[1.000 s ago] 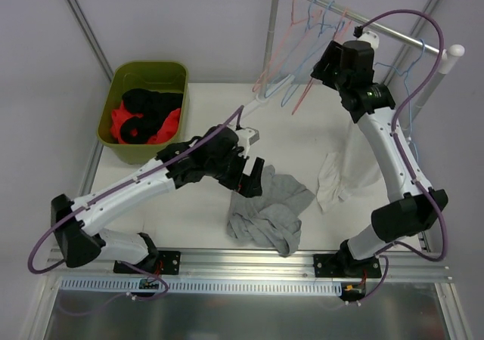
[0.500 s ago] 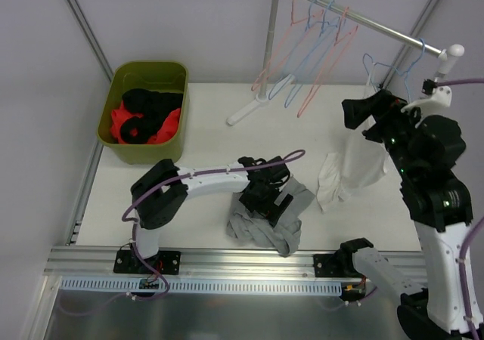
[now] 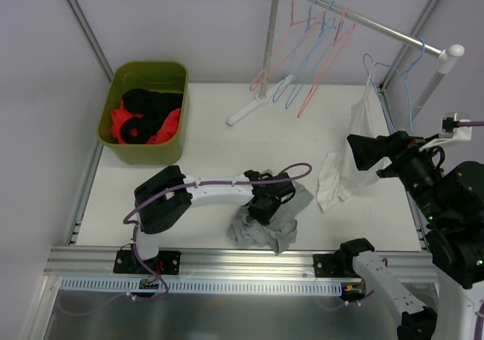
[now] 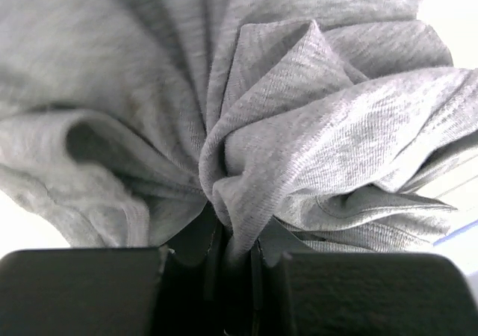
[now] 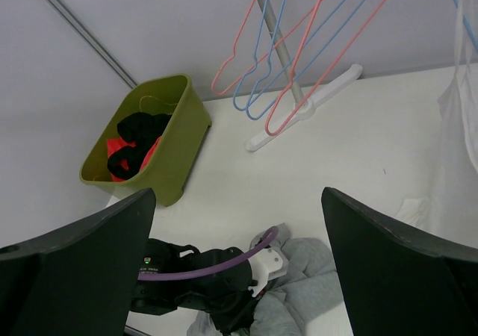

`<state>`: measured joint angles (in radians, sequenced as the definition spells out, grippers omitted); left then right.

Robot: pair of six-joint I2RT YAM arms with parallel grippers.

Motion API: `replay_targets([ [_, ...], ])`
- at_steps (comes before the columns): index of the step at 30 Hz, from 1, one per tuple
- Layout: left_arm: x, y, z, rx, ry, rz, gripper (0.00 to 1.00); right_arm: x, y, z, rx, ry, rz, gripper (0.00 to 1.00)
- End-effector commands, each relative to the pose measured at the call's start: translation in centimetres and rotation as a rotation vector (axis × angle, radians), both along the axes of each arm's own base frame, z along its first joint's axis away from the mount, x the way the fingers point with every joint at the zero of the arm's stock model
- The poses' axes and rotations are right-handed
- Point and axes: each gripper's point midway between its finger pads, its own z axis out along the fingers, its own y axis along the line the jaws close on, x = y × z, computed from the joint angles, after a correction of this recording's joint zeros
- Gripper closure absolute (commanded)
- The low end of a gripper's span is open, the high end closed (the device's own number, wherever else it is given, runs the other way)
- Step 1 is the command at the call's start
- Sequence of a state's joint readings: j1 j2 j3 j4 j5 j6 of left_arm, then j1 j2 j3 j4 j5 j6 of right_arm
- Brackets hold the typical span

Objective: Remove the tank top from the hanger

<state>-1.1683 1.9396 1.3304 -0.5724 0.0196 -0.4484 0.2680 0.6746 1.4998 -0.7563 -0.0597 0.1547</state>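
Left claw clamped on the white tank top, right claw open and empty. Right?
No. The left claw is clamped on the grey garment, not the white tank top; the left wrist view shows it. The right claw is open and empty, as stated.

The bin (image 3: 151, 66) sits at the rear left of the table (image 3: 212, 128), clothes (image 3: 147, 113) in it. The rack (image 3: 266, 45) stands at the rear right, a cluster of hangers (image 3: 310, 53) on the left part of its rail (image 3: 378, 29). The tank top (image 3: 363, 117) hangs from a hanger (image 3: 411, 98) near the rail's right end, its lower part lying on the table. A crumpled garment (image 3: 261, 230) lies front centre, left of the tank top, the left gripper (image 3: 263, 206) on it. The right gripper (image 3: 361, 153) hangs just before the tank top
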Motion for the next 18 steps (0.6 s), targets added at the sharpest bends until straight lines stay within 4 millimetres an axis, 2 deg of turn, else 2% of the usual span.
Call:
replay_targets([
  [1,2.5,4.3,1.8,0.086,-0.146,0.114,1.0,-1.7,-0.9,2.1,-0.017,-0.077,-0.016,0.0],
  [3,4.4,4.5,7.3,-0.022,-0.226,0.191,1.0,-1.8,-1.0,2.1,-0.018,-0.079,-0.021,0.01],
  [4,5.3,5.6,9.0,-0.013,-0.271,0.225,1.0,-1.8,-1.0,1.9,-0.018,-0.075,-0.022,0.0],
  [5,5.9,6.3,11.9,-0.065,-0.309,0.257,1.0,-1.7,-1.0,1.8,-0.016,-0.07,-0.022,0.01],
  [6,7.7,6.7,14.8,-0.111,-0.348,0.315,1.0,-1.6,-1.0,1.6,-0.016,-0.065,-0.022,0.0],
  [7,8.5,8.1,16.5,-0.102,-0.382,0.352,1.0,-1.5,-0.9,1.5,-0.013,-0.059,-0.022,0.0],
  [8,9.5,8.5,20.1,-0.173,-0.424,0.376,1.0,-1.4,-0.9,1.4,-0.008,-0.053,-0.022,0.01],
  [9,11.1,9.9,21.8,-0.191,-0.449,0.429,1.0,-1.2,-0.8,1.4,-0.005,-0.047,-0.022,0.01],
  [11,12.5,12.3,24.8,-0.195,-0.504,0.476,1.0,-1.0,-0.6,1.4,-0.002,-0.041,-0.016,0.01],
  [12,13.6,13.0,28.1,-0.234,-0.565,0.494,1.0,-1.1,-0.6,1.8,0.001,-0.048,-0.015,0.0],
  [13,15.2,14.8,29.5,-0.22,-0.607,0.548,1.0,-0.8,-0.5,1.8,-0.001,-0.044,-0.015,0.01],
  [14,15.8,15.9,32.6,-0.239,-0.659,0.556,1.0,-0.8,-0.6,2.0,-0.004,-0.05,-0.016,0.0],
  [16,17.2,17.9,35.4,-0.236,-0.719,0.598,1.0,-0.9,-0.7,2.3,-0.005,-0.057,-0.021,0.0],
  [17,18.6,19.9,38.0,-0.24,-0.774,0.64,1.0,-0.9,-0.7,2.4,-0.004,-0.06,-0.022,0.01],
  [18,19.4,20.9,38.9,-0.231,-0.796,0.66,1.0,-0.9,-0.7,2.4,-0.004,-0.06,-0.024,0.01],
])
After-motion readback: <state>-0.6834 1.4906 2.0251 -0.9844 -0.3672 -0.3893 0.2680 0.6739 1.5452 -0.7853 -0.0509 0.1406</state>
